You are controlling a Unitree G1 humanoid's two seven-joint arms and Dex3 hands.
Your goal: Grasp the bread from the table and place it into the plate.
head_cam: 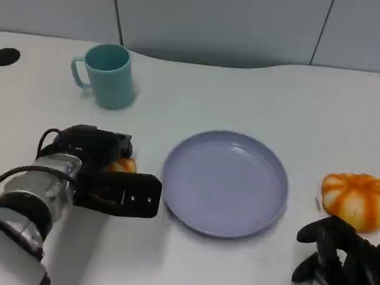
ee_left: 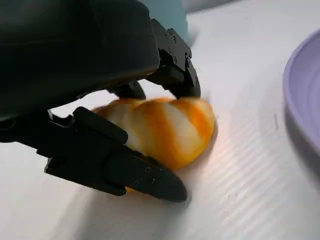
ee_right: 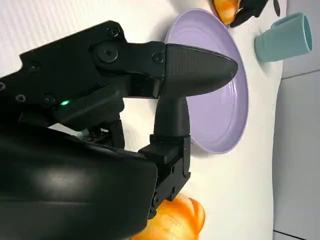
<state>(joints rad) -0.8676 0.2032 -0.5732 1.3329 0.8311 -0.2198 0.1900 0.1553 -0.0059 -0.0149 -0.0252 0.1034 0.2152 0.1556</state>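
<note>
An orange-and-white striped bread roll [ee_left: 167, 127] lies on the white table just left of the lilac plate [head_cam: 225, 183]. My left hand [head_cam: 112, 176] is over it, with one finger on the roll's far side and the thumb along its near side, closing on it. The roll [head_cam: 123, 165] mostly hides behind that hand in the head view. A second, larger striped roll [head_cam: 357, 200] lies right of the plate. My right hand [head_cam: 341, 264] sits just in front of it, fingers slightly apart and holding nothing. That roll [ee_right: 175, 222] shows behind the right hand [ee_right: 165, 100]. The plate holds nothing.
A teal cup [head_cam: 106, 75] stands at the back left, behind my left hand. Dark round holes [head_cam: 5, 56] mark the table's far corners. A grey wall runs behind the table's curved back edge. The plate's rim [ee_left: 305, 100] lies close beside the left roll.
</note>
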